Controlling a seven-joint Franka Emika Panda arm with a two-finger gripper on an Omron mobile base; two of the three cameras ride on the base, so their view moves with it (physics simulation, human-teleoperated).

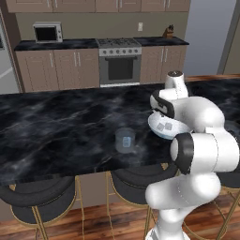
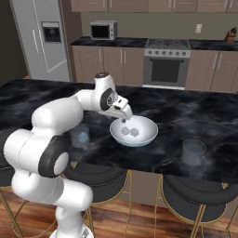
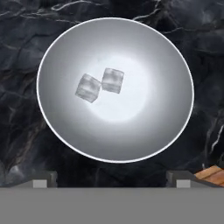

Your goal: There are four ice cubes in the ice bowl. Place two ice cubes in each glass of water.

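Note:
The ice bowl [image 3: 57,127], wide and white, lies straight below my gripper [image 3: 113,181], with two ice cubes [image 3: 88,88] [image 3: 113,80] touching near its middle. My gripper [image 2: 125,118] hovers open over the bowl's [image 2: 148,135] left part, with nothing between its fingers. One glass of water [image 2: 80,135] stands left of the bowl, partly behind my arm, with a pale cube showing inside it. The other glass [image 2: 194,152] stands to the bowl's right, near the counter's front edge. In the left base view the first glass [image 1: 125,140] sits left of the bowl [image 1: 159,130].
Everything rests on a dark marble island counter [image 2: 186,111]. Black stools [image 2: 195,195] line its near edge. A stove [image 2: 166,65], a microwave [image 2: 102,30] and a fridge [image 2: 44,42] stand along the far wall.

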